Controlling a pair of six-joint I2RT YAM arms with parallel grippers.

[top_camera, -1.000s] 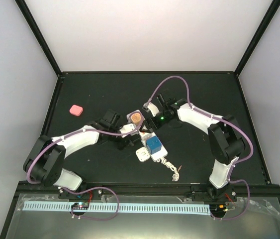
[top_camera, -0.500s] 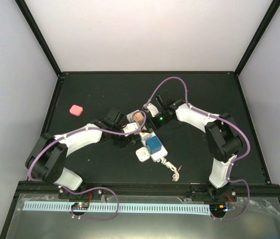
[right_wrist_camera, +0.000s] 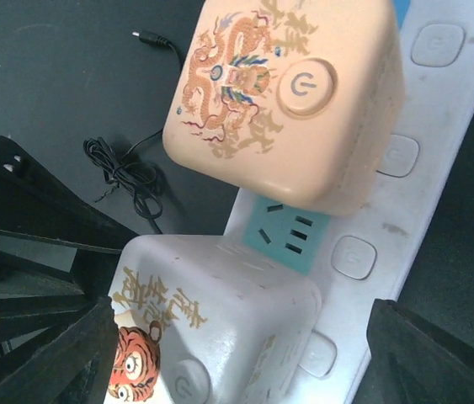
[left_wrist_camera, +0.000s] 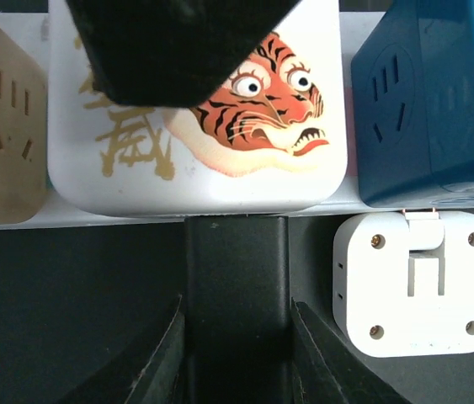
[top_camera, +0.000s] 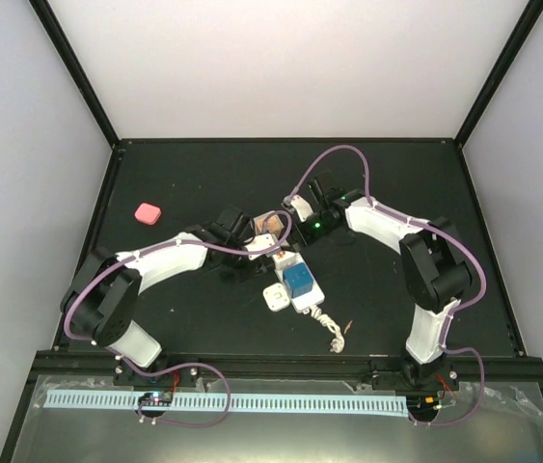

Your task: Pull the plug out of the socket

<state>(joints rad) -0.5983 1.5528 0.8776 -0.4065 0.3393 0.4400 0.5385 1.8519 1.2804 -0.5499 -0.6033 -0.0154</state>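
Note:
The socket is a long white power strip (top_camera: 306, 301) with a green outlet face (right_wrist_camera: 287, 234), lying mid-table. A white cube plug with a tiger print (left_wrist_camera: 220, 160) is plugged into it between a peach cube (right_wrist_camera: 287, 101) and a blue cube (left_wrist_camera: 426, 109). My left gripper (left_wrist_camera: 211, 156) is beside the tiger plug (right_wrist_camera: 220, 328), with its two fingers apart. My right gripper (right_wrist_camera: 245, 362) is open, with its fingers (right_wrist_camera: 439, 353) straddling the strip (right_wrist_camera: 422, 210) and the tiger plug.
A loose small white adapter (left_wrist_camera: 409, 282) lies beside the strip near the blue cube. The strip's bundled white cord (top_camera: 334, 330) trails toward the near edge. A thin black cable (right_wrist_camera: 127, 172) lies behind the strip. A pink object (top_camera: 147, 211) sits at the far left.
My left arm has reached to the right, and its gripper has come beside the tiger plug. My right gripper has shifted slightly over the strip.

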